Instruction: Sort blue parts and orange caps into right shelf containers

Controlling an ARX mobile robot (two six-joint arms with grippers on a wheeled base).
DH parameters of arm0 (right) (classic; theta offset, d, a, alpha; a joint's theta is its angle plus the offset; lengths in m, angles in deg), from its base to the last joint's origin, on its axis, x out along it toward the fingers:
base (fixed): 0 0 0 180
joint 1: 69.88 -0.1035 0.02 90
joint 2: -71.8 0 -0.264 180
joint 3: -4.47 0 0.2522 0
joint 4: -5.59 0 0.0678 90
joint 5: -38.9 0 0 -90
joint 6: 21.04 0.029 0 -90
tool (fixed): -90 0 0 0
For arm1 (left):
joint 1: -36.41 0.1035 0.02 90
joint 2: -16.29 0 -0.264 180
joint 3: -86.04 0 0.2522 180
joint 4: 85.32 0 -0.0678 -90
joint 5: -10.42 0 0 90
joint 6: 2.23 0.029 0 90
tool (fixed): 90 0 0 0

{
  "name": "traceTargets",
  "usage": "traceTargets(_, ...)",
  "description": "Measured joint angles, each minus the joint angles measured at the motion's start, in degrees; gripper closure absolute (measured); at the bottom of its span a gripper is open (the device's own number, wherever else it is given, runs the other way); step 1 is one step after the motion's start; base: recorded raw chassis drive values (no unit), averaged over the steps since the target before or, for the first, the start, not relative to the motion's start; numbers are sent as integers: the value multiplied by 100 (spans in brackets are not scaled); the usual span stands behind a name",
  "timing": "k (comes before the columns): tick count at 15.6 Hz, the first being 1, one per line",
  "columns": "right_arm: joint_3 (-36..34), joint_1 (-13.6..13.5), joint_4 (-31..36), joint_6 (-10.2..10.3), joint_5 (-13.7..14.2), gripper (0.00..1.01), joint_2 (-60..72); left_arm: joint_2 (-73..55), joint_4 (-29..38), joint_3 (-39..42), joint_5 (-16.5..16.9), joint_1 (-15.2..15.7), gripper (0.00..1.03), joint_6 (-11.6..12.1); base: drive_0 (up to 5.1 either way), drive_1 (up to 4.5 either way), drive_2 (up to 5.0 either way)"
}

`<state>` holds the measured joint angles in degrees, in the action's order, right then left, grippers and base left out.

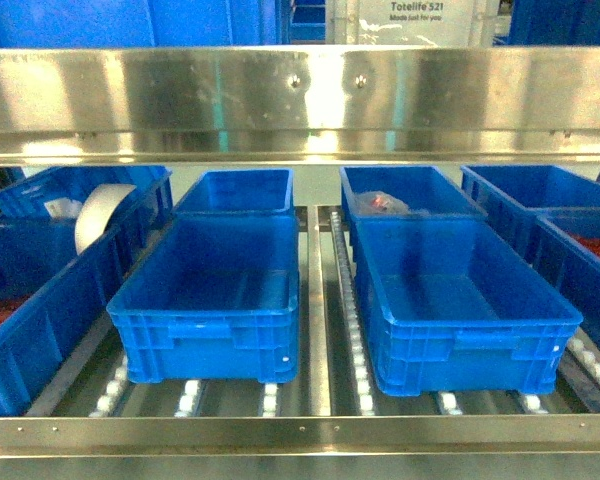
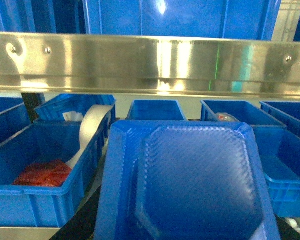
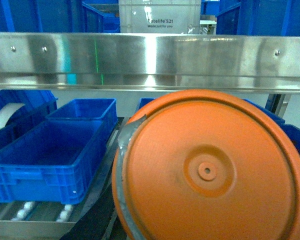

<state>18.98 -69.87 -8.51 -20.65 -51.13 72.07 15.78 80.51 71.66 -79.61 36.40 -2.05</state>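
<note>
Each hand is closed partway around a thing it holds. A blue part (image 2: 190,185) fills the left wrist view close to the lens; an orange cap (image 3: 210,170) fills the right wrist view. Ahead on the shelf rollers (image 1: 330,330) sit two crates, left (image 1: 215,290) and right (image 1: 455,300), side by side.

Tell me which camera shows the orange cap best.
The right wrist view: the orange cap fills the lower frame, its round face and centre hub plain. The head and left wrist views show none of it.
</note>
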Motion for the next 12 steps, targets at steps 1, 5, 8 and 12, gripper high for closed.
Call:
traceTargets(1, 0, 0, 4, 0, 0, 57, 0, 0, 7, 0, -9, 0, 61, 0, 0, 0, 0)
traceTargets(5, 0, 0, 0, -2, 2, 57, 0, 0, -4, 0, 2, 0, 61, 0, 0, 0, 0)
traceTargets(8, 0, 0, -2, 0, 0, 57, 0, 0, 0, 0, -2, 0, 61, 2, 0, 0, 0)
traceTargets(12, 0, 0, 0, -2, 4, 57, 0, 0, 0, 0, 0, 0, 61, 0, 0, 0, 0)
